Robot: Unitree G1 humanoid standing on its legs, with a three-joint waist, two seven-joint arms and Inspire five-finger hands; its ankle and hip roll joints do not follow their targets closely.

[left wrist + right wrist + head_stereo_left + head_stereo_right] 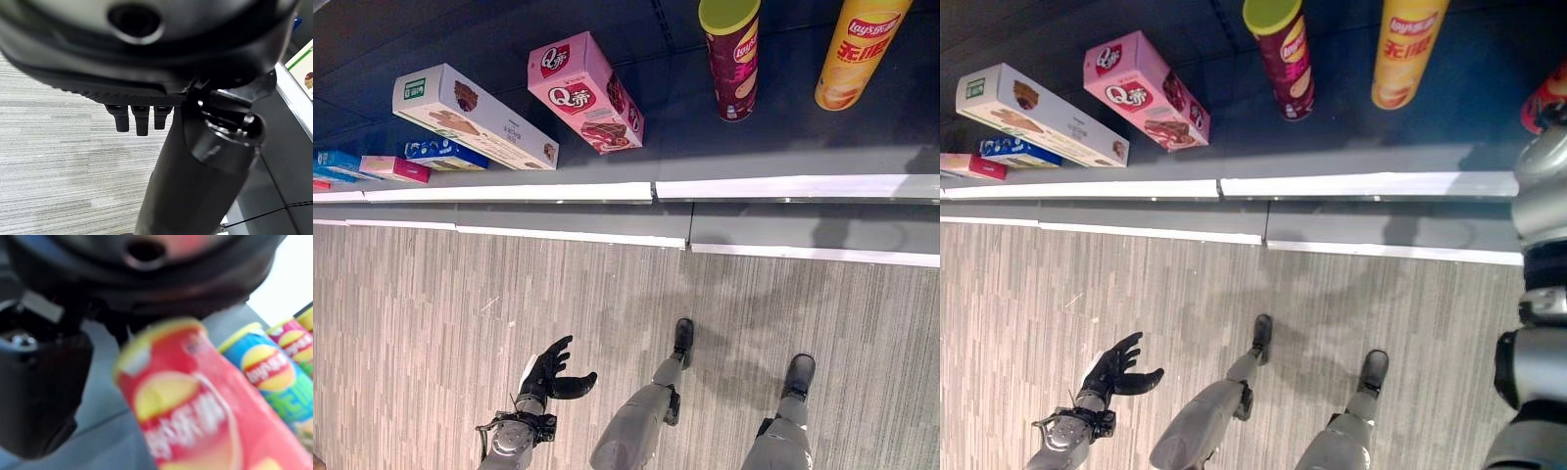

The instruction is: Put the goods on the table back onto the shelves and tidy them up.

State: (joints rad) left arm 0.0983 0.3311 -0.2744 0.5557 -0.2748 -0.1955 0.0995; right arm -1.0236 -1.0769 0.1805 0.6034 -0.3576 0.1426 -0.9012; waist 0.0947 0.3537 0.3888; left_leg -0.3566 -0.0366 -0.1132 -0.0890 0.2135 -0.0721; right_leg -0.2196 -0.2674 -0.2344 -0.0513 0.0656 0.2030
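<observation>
Red can at shelf, right hand

I see the red can (195, 406) just past my right hand (44, 382), grasp state indeterminate; left hand (551, 370) hangs relaxed, holding nothing.

L hand (195, 161) over striped floor (58, 161)

Grey striped floor (431, 313) below a dark white-edged shelf (783, 147)

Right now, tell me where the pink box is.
The pink box stands on the dark shelf, left of centre in the left eye view, between the long white box on its left and the maroon chip can on its right.
</observation>
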